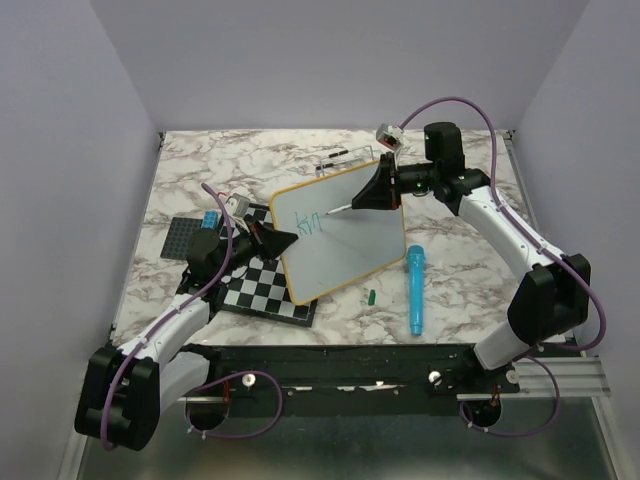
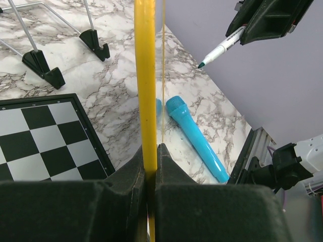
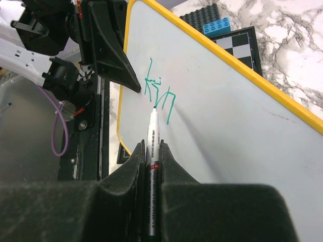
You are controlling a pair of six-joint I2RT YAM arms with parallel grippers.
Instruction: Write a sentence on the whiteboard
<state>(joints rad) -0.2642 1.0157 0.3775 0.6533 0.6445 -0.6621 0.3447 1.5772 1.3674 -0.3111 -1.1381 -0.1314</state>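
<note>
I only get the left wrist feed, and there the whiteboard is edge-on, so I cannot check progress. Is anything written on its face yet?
Observer: Yes. The right wrist view shows a few green letters on the whiteboard, roughly "kin".
Operator: Where is the pen tip?
Observer: The marker, clamped in the right hand, has its tip at the last letter; contact I cannot confirm.
Operator: Anything loose nearby?
Observer: From above, a small green piece, maybe the cap, lies on the table beside the board.
</note>
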